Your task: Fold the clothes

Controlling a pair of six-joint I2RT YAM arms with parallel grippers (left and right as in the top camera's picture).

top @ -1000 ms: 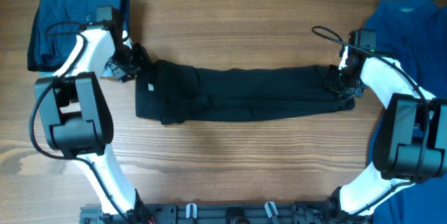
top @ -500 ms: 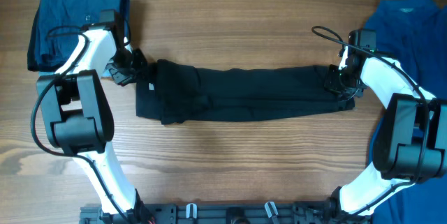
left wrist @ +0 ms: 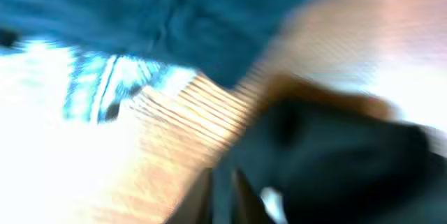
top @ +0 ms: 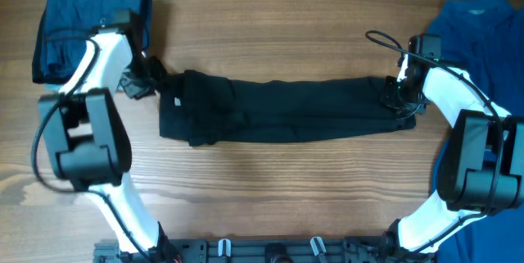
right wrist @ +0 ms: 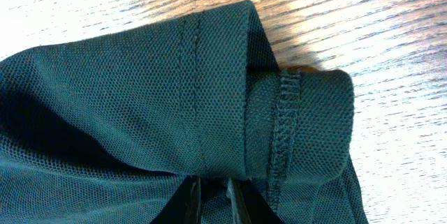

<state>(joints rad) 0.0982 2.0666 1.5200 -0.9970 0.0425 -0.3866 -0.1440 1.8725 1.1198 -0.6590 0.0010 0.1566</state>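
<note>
- Gripping one end of the black polo [top: 286, 111], my right claw [top: 399, 99] was clenched on a pinch of its mesh cloth. In the right wrist view the stitched hem rolled over just ahead of my fingertips.
- My left claw [top: 141, 79] sat at the polo's far end. Its own view was smeared with blur, so I could not tell whether it was closed on cloth or empty.
- The polo lay as a long narrow band on the table [top: 278, 34], stretched from one claw to the other.
- I judged the step to be taking both ends so the band could be folded in half. To do it well, each claw needed every layer in its bite, and both needed to lift evenly so the middle did not sag. One end would then be laid square over the other.
- The curled hem by my right claw looked likely to crease unless flattened.
- Bare wood lay on both long sides of the band. A folded navy garment [top: 65, 25] lay just beyond my left claw. A blue shirt [top: 483, 42] lay just outside my right claw, so the free room was inward.
</note>
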